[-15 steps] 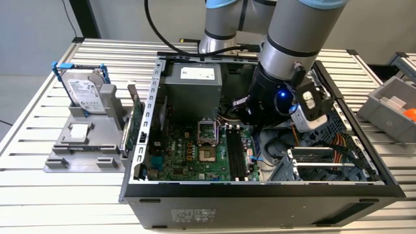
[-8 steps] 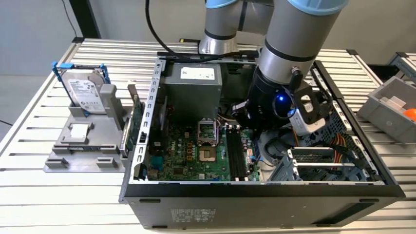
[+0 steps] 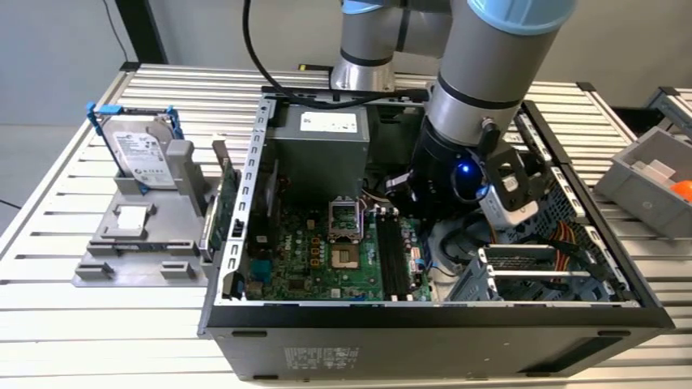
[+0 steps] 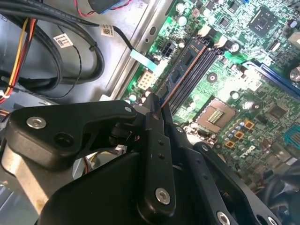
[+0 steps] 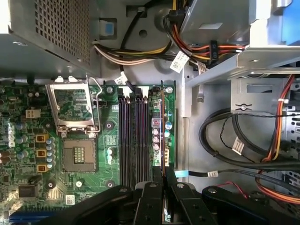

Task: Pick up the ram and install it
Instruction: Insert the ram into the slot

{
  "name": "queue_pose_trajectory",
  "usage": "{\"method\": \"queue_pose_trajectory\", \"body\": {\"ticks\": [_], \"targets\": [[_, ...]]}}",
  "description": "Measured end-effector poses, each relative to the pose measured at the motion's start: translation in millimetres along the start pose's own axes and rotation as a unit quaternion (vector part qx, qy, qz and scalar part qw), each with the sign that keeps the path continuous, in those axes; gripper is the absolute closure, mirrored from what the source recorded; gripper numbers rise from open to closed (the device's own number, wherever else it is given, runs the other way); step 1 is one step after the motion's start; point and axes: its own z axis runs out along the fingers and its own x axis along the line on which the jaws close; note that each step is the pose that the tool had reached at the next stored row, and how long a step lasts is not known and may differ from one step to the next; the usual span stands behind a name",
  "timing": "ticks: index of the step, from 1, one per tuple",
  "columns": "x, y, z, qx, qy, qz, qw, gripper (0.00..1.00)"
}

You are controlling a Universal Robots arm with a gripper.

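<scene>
Open PC case [image 3: 605, 267] on a slatted metal table [image 3: 65, 324]; the gripper [image 5: 163, 180] is pinched nearly closed on the ram [image 5: 162, 136], held edge-on just beside the motherboard's memory slots [image 5: 133, 140].

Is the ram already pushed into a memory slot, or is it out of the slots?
Out: the gripper holds the ram on edge beside the empty memory slots.

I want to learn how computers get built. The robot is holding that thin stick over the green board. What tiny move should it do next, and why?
Probably a small sideways nudge, then straight down. In the first wrist view the gripper is shut on the ram, which stands on edge just beside the dark memory slots, apparently not yet in one. Lining it up with a slot first should let it press in cleanly.
</scene>
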Motion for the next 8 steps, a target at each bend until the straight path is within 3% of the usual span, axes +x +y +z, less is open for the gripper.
{"method": "queue_pose_trajectory", "body": {"ticks": [4, 8], "targets": [[-0.3, 0.0, 5.8, 0.0000, -0.0002, 0.000, 1.00000, 1.00], [-0.8, 0.0, 6.5, 0.0002, -0.0002, 0.000, 1.00000, 1.00]]}}
